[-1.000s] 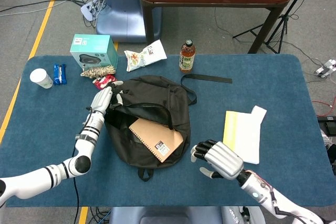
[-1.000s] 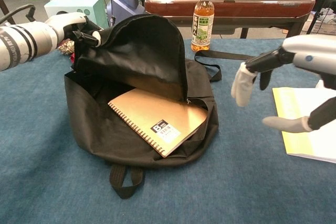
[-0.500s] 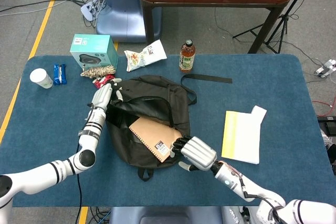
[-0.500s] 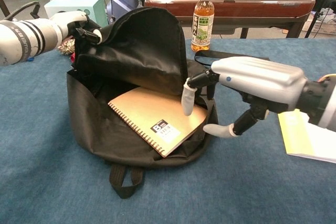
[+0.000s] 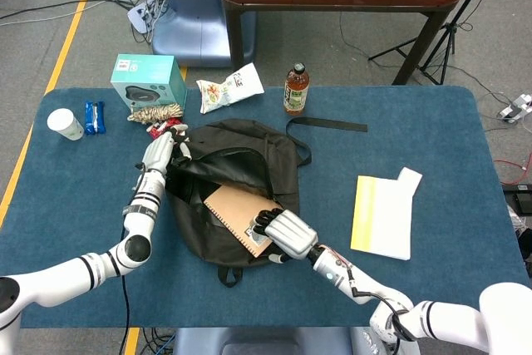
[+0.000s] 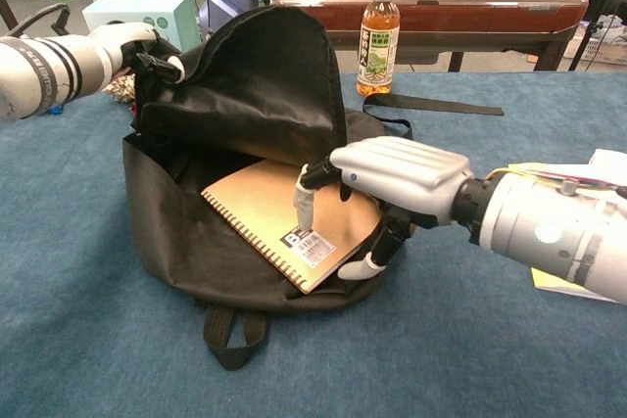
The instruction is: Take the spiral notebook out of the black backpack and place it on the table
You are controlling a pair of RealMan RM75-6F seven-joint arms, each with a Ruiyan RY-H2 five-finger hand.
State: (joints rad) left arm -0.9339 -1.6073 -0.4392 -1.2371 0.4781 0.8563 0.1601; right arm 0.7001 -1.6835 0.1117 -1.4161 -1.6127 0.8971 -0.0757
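Note:
The black backpack (image 5: 241, 151) lies open in the middle of the blue table, its flap (image 6: 245, 95) lifted. My left hand (image 5: 158, 154) grips the flap's top left edge (image 6: 137, 41) and holds it up. The brown spiral notebook (image 5: 233, 209) lies inside the open backpack, label corner toward me (image 6: 260, 208). My right hand (image 5: 284, 233) hovers at that near right corner. Its fingers (image 6: 304, 205) are spread over the cover and its thumb reaches below the edge. I see no closed grip on the notebook.
A tea bottle (image 5: 296, 89) stands behind the backpack, with a loose strap (image 5: 328, 125) beside it. A teal box (image 5: 148, 81), a snack bag (image 5: 229, 87), a white cup (image 5: 65, 124) and a blue packet (image 5: 96, 117) sit at the back left. Yellow and white papers (image 5: 382, 215) lie on the right.
My right hand has moved left from beside the papers to the notebook's near corner, fingers now over the cover. My left hand still holds the flap up.

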